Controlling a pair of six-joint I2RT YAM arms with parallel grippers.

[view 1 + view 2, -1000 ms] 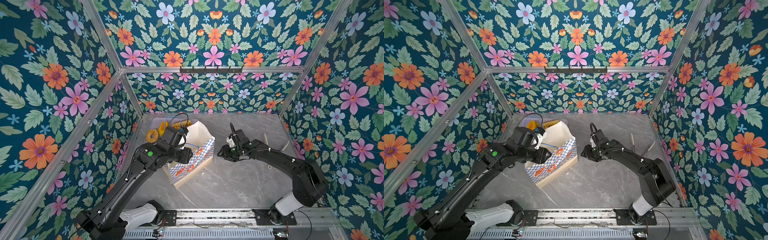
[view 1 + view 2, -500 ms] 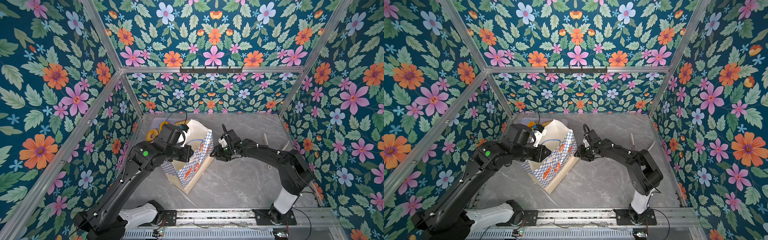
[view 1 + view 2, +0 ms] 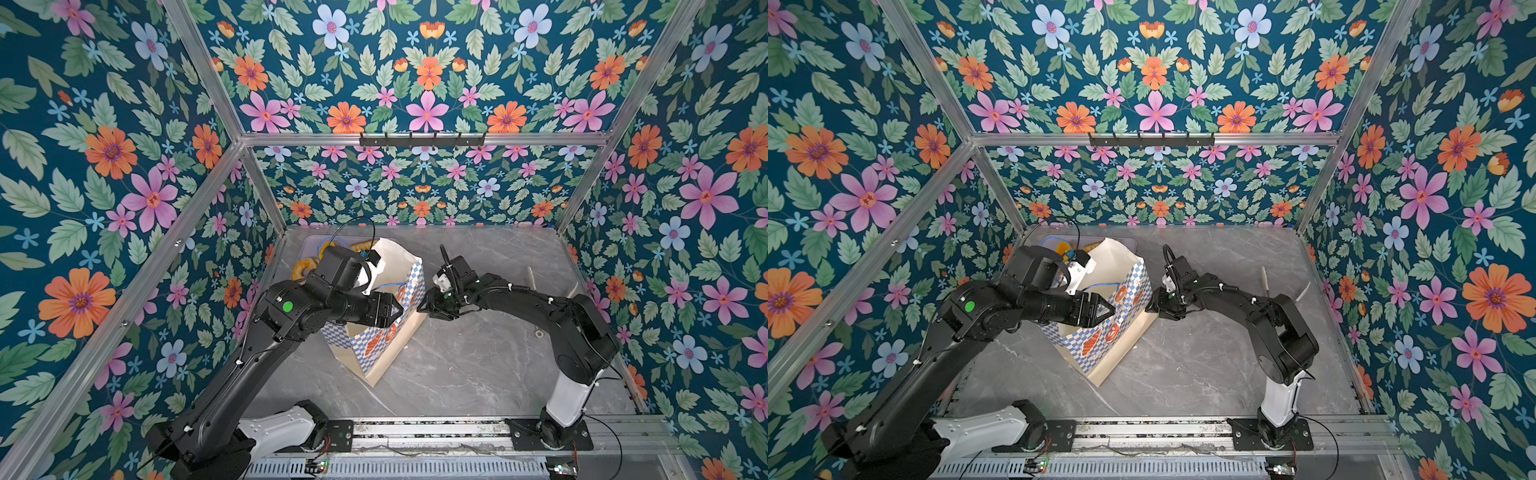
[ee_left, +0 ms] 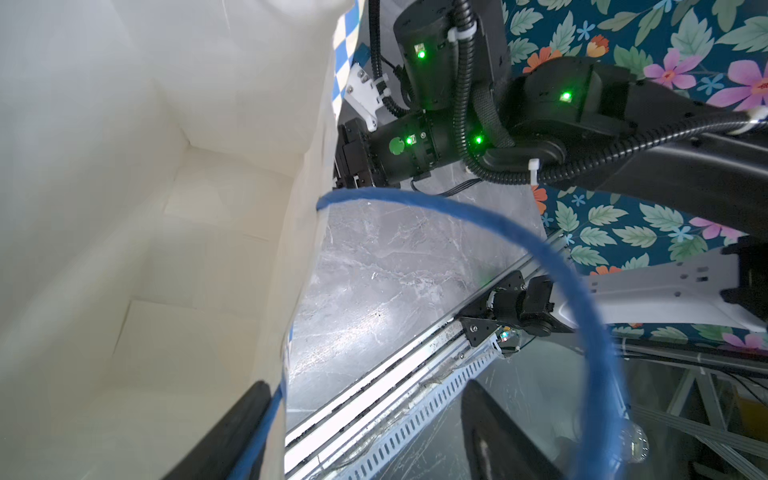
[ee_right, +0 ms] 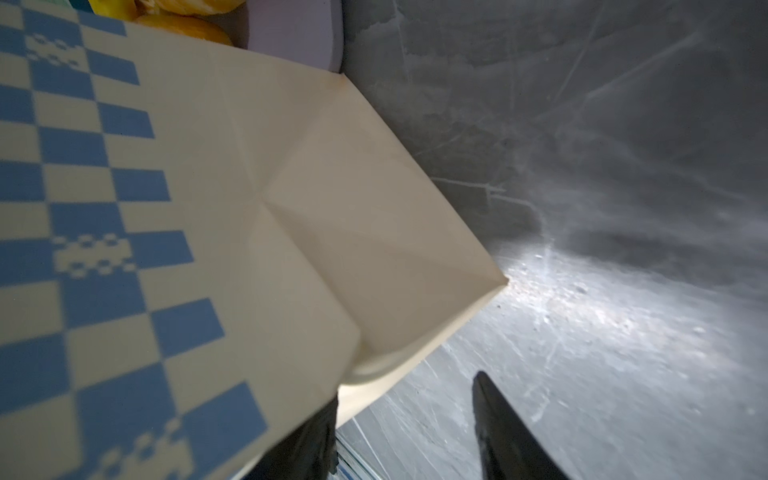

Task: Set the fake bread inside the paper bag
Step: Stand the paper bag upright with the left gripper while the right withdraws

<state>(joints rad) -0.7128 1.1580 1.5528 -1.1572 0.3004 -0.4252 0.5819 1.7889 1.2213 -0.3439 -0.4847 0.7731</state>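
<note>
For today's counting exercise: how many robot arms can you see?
2. The left arm reaches over the open bag; the right arm comes at it from the right. No others seem hidden.

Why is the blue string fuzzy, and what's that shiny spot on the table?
Left wrist view: the blue cord handle loops close to the lens, out of focus. Right wrist view: light glares off the table beside the paper bag.

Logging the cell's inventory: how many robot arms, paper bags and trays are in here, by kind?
Robot arms: 2 (left arm, right arm)
Paper bag: 1
Lilac tray: 1
Total: 4
</note>
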